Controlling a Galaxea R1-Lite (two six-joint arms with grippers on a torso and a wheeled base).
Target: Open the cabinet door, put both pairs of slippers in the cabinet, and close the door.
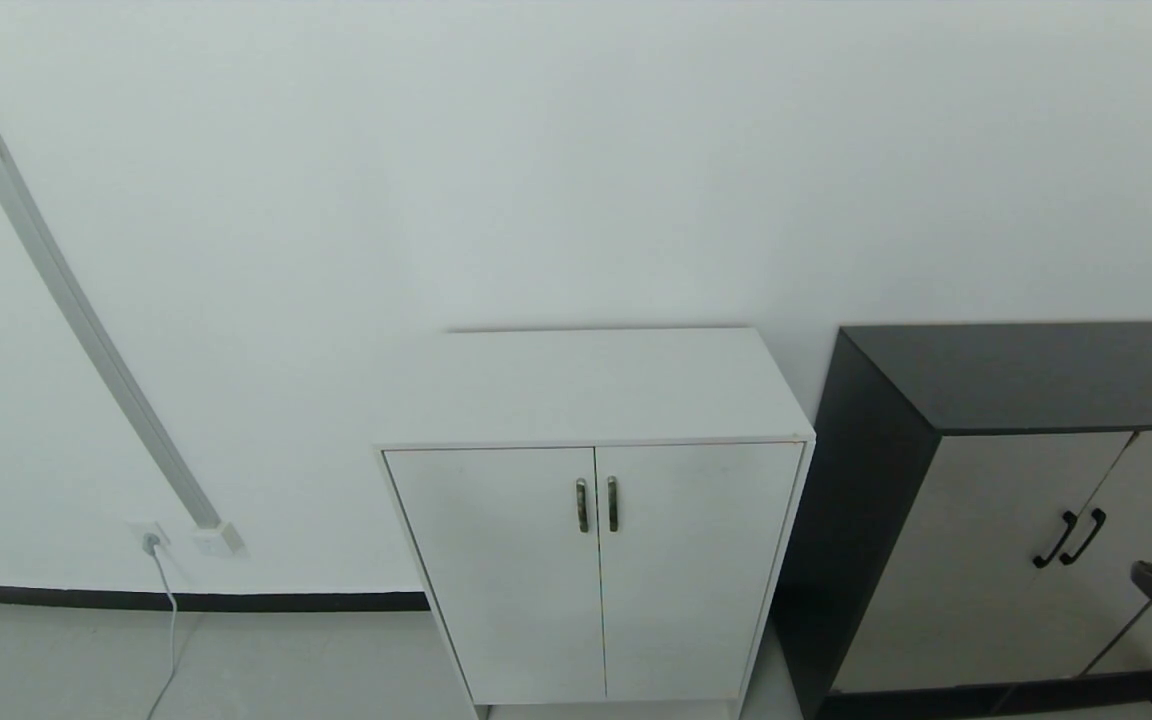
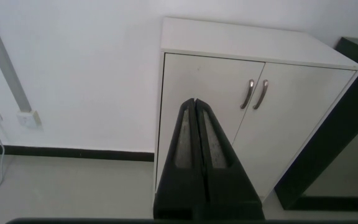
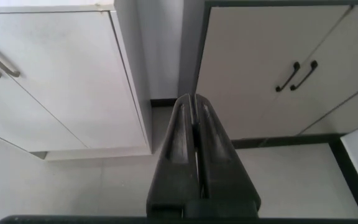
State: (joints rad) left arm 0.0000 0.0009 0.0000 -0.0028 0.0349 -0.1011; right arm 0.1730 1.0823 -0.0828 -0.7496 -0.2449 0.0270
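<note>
The white cabinet (image 1: pixel 586 400) stands on the floor (image 1: pixel 286 670) with its back to the wall (image 1: pixel 576 150). Its left door (image 1: pixel 496 570) and right door (image 1: pixel 686 570) are both closed, and their two upright metal handles (image 1: pixel 582 505) sit side by side at the centre seam. Just beside it on the robot's right stands a black cabinet (image 1: pixel 866 500) with pale doors and a pair of black handles (image 1: pixel 1071 538). A narrow gap between the two cabinets lets the wall and a dark baseboard (image 1: pixel 186 600) show through. The black cabinet's side panel is close to the outer edge of the white cabinet's right door. On the other side of the white cabinet, a grey cable duct (image 1: pixel 66 290) runs diagonally down the wall to a small junction box (image 1: pixel 218 540). Next to the box is a wall socket (image 1: pixel 149 540), from which a plugged-in cable (image 1: pixel 171 620) trails down to the floor, well apart from the cabinet. The left gripper (image 2: pixel 194 106) is in the air in front of the white cabinet, nearer the left door, with its fingers pressed together and nothing between them. The right gripper (image 3: pixel 195 99) is low, facing the gap between the two cabinets. It is likewise closed tight and empty, touching neither cabinet.
</note>
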